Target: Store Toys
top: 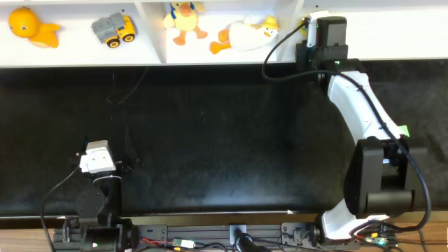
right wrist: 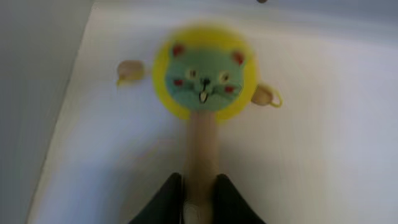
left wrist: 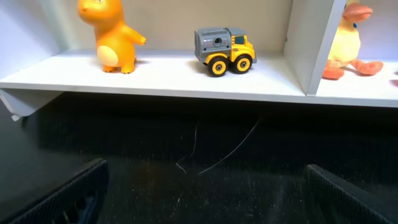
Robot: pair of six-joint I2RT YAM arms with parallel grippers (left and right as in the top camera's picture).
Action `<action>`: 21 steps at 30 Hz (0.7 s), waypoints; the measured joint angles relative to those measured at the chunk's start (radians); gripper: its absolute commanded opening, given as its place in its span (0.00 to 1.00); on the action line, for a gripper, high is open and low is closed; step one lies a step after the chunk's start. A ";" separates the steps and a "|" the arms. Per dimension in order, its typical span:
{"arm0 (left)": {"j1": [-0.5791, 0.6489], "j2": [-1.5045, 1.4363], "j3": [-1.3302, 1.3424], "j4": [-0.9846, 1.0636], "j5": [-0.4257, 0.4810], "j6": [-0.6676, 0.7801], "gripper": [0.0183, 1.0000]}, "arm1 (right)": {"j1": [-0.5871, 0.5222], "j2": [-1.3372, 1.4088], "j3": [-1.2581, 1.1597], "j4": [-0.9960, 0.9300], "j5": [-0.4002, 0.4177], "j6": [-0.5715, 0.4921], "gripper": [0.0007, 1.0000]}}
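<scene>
- The right end effector [right wrist: 199, 190] is pinching the wooden handle [right wrist: 200, 143] of a rattle drum [right wrist: 205, 81], one dark finger on each side of the stick.
- The rattle drum has a round green cat face inside a yellow rim, and the face points toward the wrist.
- Two small beads [right wrist: 129, 70] hang off the drum, one at each side of the rim.
- The drum is over the white floor of the shelf [top: 210, 56], in its right-hand compartment, with a compartment wall close beside it. I cannot tell whether it rests on that floor or is held just above it.
- In the top view the right arm [top: 357, 98] stretches from its base up across the black worktop [top: 210, 140] to that compartment.
- The left end effector [left wrist: 205, 167] has its fingers spread wide and grips nothing. It sits low over the worktop near its own base, facing the shelf and well apart from it.
- In the shelf's left compartment stand an orange toy animal [left wrist: 115, 34] and, beside it, a grey and yellow toy truck [left wrist: 224, 50].
- In the middle compartment a yellow duck [top: 185, 19] sits beside a white duck [top: 245, 35] that lies on its side.
</scene>
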 measured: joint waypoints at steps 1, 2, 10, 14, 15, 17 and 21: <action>0.000 0.000 0.000 0.000 0.000 0.000 1.00 | 0.000 0.000 0.000 0.000 0.000 0.001 0.27; 0.000 0.000 0.000 0.000 0.000 0.000 1.00 | 0.000 0.000 0.000 0.000 0.000 0.001 0.28; 0.000 0.000 0.000 0.000 0.000 0.000 1.00 | 0.000 0.001 0.000 0.000 0.000 0.003 0.43; 0.000 0.000 0.000 0.000 0.000 0.000 1.00 | -0.001 0.001 0.008 -0.023 0.000 0.011 0.43; 0.000 0.000 0.000 0.000 0.000 0.000 1.00 | -0.001 0.001 0.011 -0.033 0.000 0.015 0.45; 0.000 0.000 0.000 0.000 0.000 0.000 1.00 | 0.000 0.001 0.016 -0.050 0.000 0.021 0.46; 0.000 0.000 0.000 0.000 0.000 0.000 1.00 | 0.001 -0.004 0.023 -0.081 0.003 0.026 0.48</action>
